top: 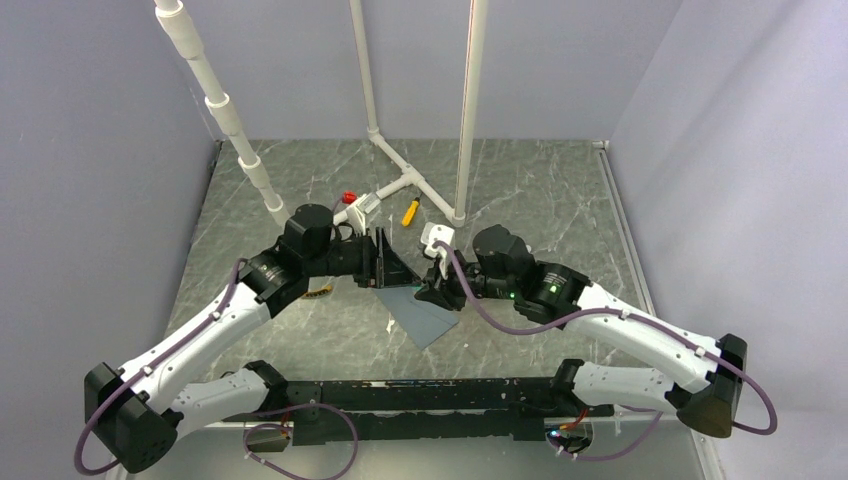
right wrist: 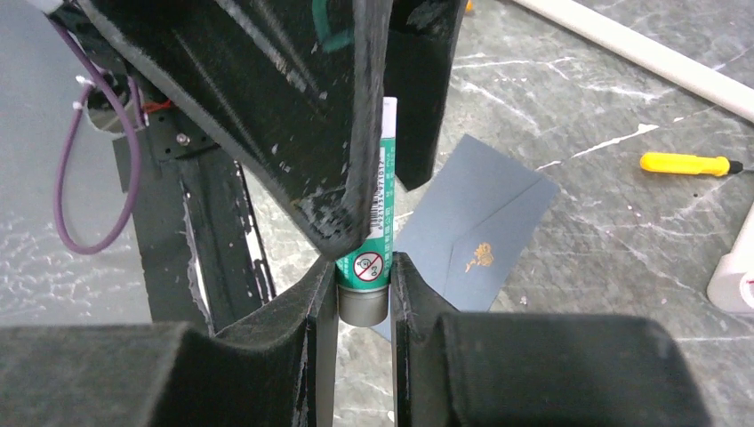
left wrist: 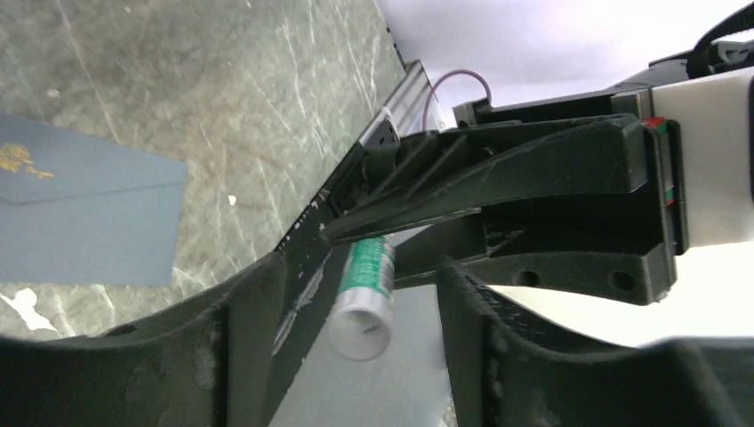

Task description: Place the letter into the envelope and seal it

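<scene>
The slate blue-grey envelope (top: 425, 315) lies flat on the marble table, closed, with a gold emblem on its flap; it also shows in the left wrist view (left wrist: 84, 222) and the right wrist view (right wrist: 485, 236). The letter is out of view. My right gripper (right wrist: 363, 267) is shut on a green glue stick (right wrist: 372, 249) and holds it in the air above the envelope (top: 432, 285). My left gripper (left wrist: 360, 267) is open, its fingers on either side of the stick's white end (left wrist: 363, 311). Neither left finger (right wrist: 351, 160) touches the stick's side.
A yellow-handled tool (top: 410, 211) and a small red object (top: 349, 196) lie by the white pipe frame (top: 400, 180) at the back. A white paper scrap (left wrist: 22, 307) lies near the envelope. Grey walls enclose the table.
</scene>
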{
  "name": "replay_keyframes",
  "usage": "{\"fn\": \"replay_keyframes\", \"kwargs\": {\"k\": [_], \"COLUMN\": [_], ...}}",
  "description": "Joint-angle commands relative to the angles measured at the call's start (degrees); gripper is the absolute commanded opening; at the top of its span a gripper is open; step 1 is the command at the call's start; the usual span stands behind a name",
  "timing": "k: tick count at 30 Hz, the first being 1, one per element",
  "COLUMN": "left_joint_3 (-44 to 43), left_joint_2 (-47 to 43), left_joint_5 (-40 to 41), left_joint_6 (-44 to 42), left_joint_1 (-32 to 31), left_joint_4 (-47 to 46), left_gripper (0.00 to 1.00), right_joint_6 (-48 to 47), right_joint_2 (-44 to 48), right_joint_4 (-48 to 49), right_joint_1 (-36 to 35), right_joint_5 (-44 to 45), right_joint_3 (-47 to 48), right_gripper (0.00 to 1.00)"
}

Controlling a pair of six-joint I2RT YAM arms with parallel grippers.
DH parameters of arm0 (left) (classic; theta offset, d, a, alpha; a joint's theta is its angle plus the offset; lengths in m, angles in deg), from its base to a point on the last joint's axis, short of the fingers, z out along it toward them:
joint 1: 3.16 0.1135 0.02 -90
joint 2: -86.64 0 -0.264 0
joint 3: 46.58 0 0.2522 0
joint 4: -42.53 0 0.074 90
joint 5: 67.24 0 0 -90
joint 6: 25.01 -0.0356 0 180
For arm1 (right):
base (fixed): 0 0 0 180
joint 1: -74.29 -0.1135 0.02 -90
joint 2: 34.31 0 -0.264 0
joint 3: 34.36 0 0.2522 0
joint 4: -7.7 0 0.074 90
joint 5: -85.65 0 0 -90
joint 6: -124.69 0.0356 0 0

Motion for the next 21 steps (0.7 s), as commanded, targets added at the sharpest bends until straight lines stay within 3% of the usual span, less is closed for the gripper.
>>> {"fn": "replay_keyframes", "kwargs": {"k": [1, 4, 7, 16, 21], "left_joint_3": [0.00, 1.63, 2.73, 4.85, 4.77], "left_joint_2": [0.79, 1.18, 1.05, 0.14, -0.02], "left_joint_5": [-6.21, -9.51, -10.28, -11.51, -11.47], "left_joint_6": [-0.79, 0.33, 0.46, 1.65, 1.73], "left_joint_1": [0.33, 0.36, 0.37, 0.39, 0.35], "left_joint_4": [-0.22, -1.99, -1.75, -3.68, -3.94], "left_gripper": [0.58, 0.42, 0.33, 0.31, 0.49], "right_joint_6": [-4.71, -5.34, -5.63, -6.15, -7.10], "right_joint_2": [-2.06, -2.64, -2.96, -3.40, -3.40], "right_joint_4": [-1.99, -1.75, -1.49, -2.62, -4.48], "right_joint_1": [0.13, 0.13, 0.13, 0.13, 0.13], "right_joint_5": [-2.34, -2.45, -3.67, -6.46, -8.63], "right_joint_3": [3.32, 3.40, 3.25, 3.82, 4.21], "right_gripper": [0.00, 0.00, 0.00, 0.00, 0.00]}}
